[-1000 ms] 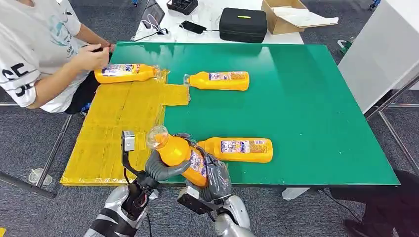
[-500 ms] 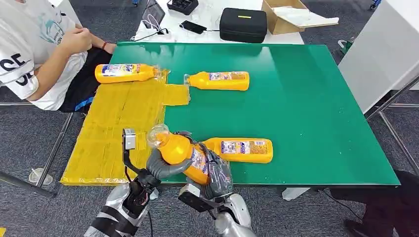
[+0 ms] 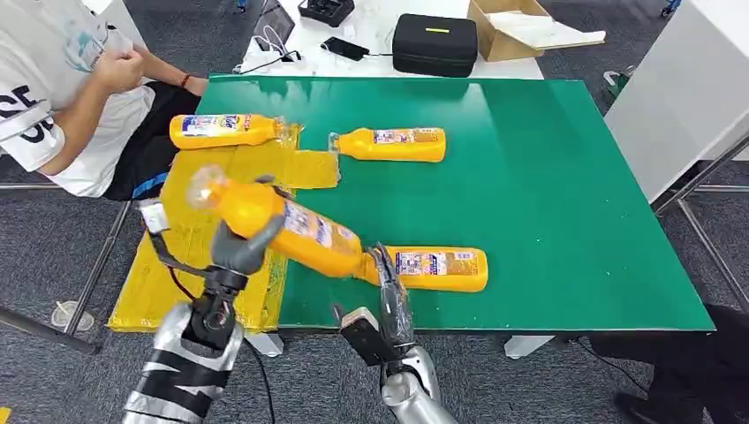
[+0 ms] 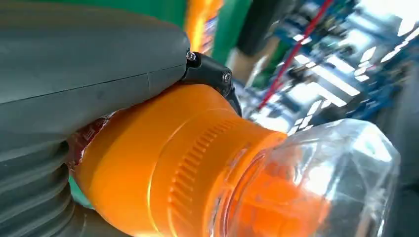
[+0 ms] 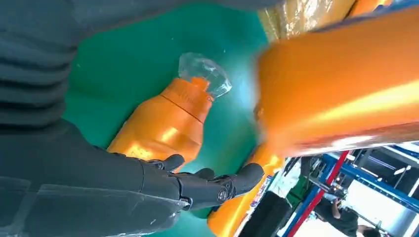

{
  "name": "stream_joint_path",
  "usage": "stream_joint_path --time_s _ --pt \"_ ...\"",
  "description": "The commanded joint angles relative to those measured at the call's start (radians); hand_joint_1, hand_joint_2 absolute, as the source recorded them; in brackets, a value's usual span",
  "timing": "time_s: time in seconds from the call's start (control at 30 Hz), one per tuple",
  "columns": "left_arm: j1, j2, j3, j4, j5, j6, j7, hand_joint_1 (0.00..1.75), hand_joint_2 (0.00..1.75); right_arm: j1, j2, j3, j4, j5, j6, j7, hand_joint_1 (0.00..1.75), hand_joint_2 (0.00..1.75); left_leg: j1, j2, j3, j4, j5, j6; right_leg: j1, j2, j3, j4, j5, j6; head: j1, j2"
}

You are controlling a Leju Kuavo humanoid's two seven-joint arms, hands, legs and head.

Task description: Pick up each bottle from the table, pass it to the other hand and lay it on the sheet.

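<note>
Orange bottle (image 3: 283, 225) was clamped in the left robot hand (image 3: 237, 247) above the sheet (image 3: 212, 212); right robot hand (image 3: 391, 296) empty, fingers apart. One bottle (image 3: 225, 130) lay on the sheet, two (image 3: 393, 144) waited on the surface (image 3: 548, 177).

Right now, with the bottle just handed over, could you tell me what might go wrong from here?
The left hand grips the held bottle near its neck only, so the long body could sag or slip. The open right hand sits close beside the near bottle and could nudge it. A bottle on the sheet and the person crowd the yellow sheet.
</note>
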Motion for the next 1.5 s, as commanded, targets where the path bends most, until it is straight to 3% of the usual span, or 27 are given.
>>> stream_joint_path --time_s 0.03,0.23,0.33,0.4,0.5,0.57,0.7,0.9,1.07,1.1,1.17,1.5 --pt "-0.053 -0.004 0.129 -0.064 0.014 0.059 -0.002 1.75 1.75 -0.031 0.000 -0.015 -0.011 -0.072 0.041 -0.014 0.00 0.00 0.000 0.002 0.002 0.001 -0.001 0.001 0.001 0.000 0.002 0.000 -0.001 -0.001 0.000 0.000" --pt "-0.065 0.009 0.150 -0.099 -0.063 0.121 -0.064 1.75 1.75 -0.002 -0.013 -0.011 -0.084 -0.094 0.041 -0.016 0.00 0.00 0.001 0.001 0.004 0.001 -0.002 0.001 0.001 -0.001 0.004 0.001 -0.002 -0.002 0.000 0.000" --pt "-0.118 0.050 0.124 -0.074 -0.564 0.468 -0.229 1.75 1.75 0.074 -0.077 0.064 -0.375 -0.183 -0.059 -0.016 0.00 0.00 0.000 0.001 0.003 0.001 -0.002 0.001 0.001 -0.001 0.003 0.001 -0.001 -0.002 0.000 0.000" --pt "-0.165 0.073 0.106 0.028 -0.932 0.682 -0.215 1.75 1.75 0.109 -0.106 0.058 -0.581 -0.184 -0.086 -0.016 0.00 0.00 0.001 0.000 0.005 0.002 -0.003 0.001 0.002 -0.002 0.005 0.002 -0.003 -0.003 0.000 0.000" --pt "-0.254 0.091 0.101 0.269 -1.294 0.829 -0.185 1.75 1.75 0.147 -0.086 0.006 -0.793 -0.106 -0.086 -0.016 0.00 0.00 0.000 -0.003 0.001 0.001 -0.001 0.001 0.001 -0.005 0.002 0.002 -0.002 -0.002 0.000 0.000" --pt "-0.296 0.095 0.095 0.374 -1.398 0.863 -0.161 1.75 1.75 0.153 -0.080 -0.005 -0.836 -0.084 -0.086 -0.016 0.00 0.00 -0.001 -0.003 0.001 0.001 0.000 0.001 0.000 -0.005 0.001 0.001 -0.002 -0.001 0.000 0.000" --pt "-0.296 0.095 0.095 0.374 -1.398 0.863 -0.161 1.75 1.75 0.153 -0.080 -0.005 -0.836 -0.084 -0.086 -0.016 0.00 0.00 0.000 -0.002 0.002 0.000 0.000 0.001 0.000 -0.002 0.002 0.000 -0.001 -0.001 0.000 0.000" --pt "-0.407 0.128 0.008 0.640 -1.690 0.844 -0.030 1.75 1.75 0.161 -0.097 0.006 -0.874 -0.052 -0.086 -0.016 0.00 0.00 0.000 -0.004 0.005 0.000 -0.001 0.001 0.001 -0.006 0.006 0.000 -0.002 -0.003 0.000 0.000" --pt "-0.410 0.127 0.017 0.656 -1.683 0.824 -0.032 1.75 1.75 0.160 -0.101 0.011 -0.861 -0.063 -0.086 -0.016 0.00 0.00 0.000 -0.003 0.004 0.000 0.000 0.001 0.001 -0.005 0.004 0.000 -0.002 -0.002 0.000 0.000" --pt "-0.408 0.144 -0.002 0.705 -1.713 0.714 -0.037 1.75 1.75 0.145 -0.119 0.036 -0.828 -0.103 -0.086 -0.016 0.00 0.00 0.000 -0.001 0.005 -0.001 0.000 0.001 0.001 -0.002 0.005 -0.001 -0.001 -0.002 0.000 0.000" --pt "-0.399 0.158 -0.022 0.723 -1.737 0.657 -0.045 1.75 1.75 0.133 -0.134 0.059 -0.802 -0.126 -0.086 -0.016 0.00 0.00 0.000 0.003 0.006 -0.001 -0.001 0.001 0.001 0.001 0.005 -0.001 0.000 -0.002 0.000 0.000" --pt "-0.403 0.191 -0.069 0.790 -1.792 0.522 -0.028 1.75 1.75 0.127 -0.144 0.074 -0.769 -0.160 -0.065 -0.016 0.00 0.00 0.000 0.003 0.005 0.000 -0.001 0.001 0.001 0.001 0.004 -0.001 0.000 -0.002 0.000 0.000"
